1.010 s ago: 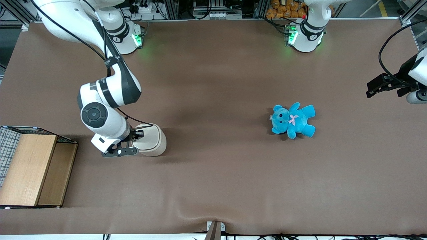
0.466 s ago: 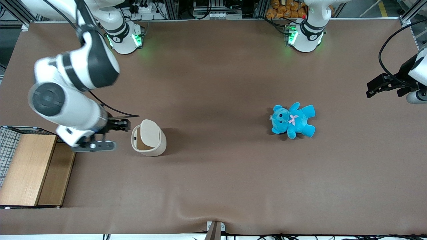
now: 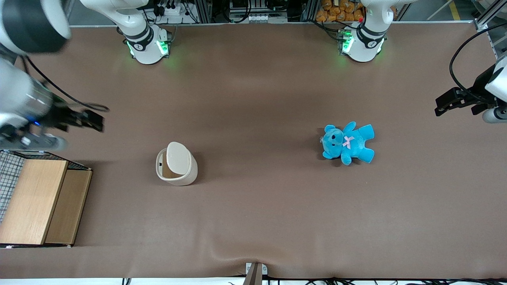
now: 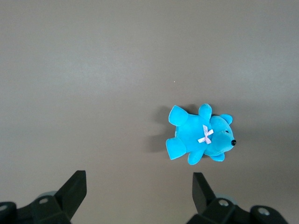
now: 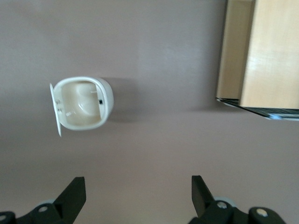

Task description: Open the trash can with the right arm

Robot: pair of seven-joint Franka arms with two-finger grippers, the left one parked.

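- Since the trash can [image 3: 176, 164] lid stands raised, opening looks finished
- gripper [image 3: 89, 120], fingers spread and empty, hangs at the can's ten o'clock; next, park

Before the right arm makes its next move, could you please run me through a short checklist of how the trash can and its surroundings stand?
1. Lid of the trash can raised, tan inside showing: ok, the right wrist view looks straight into the bin.
2. Trash can upright on the table: ok.
3. End effector clear of the trash can: ok, it hangs apart from the bin, toward the working arm's end of the table.
4. End effector holds nothing, fingers apart: ok, the right wrist view shows its fingers spread wide.
5. Wooden box apart from the trash can: ok.
6. Blue teddy out of the way: ok, it lies toward the parked arm's end.
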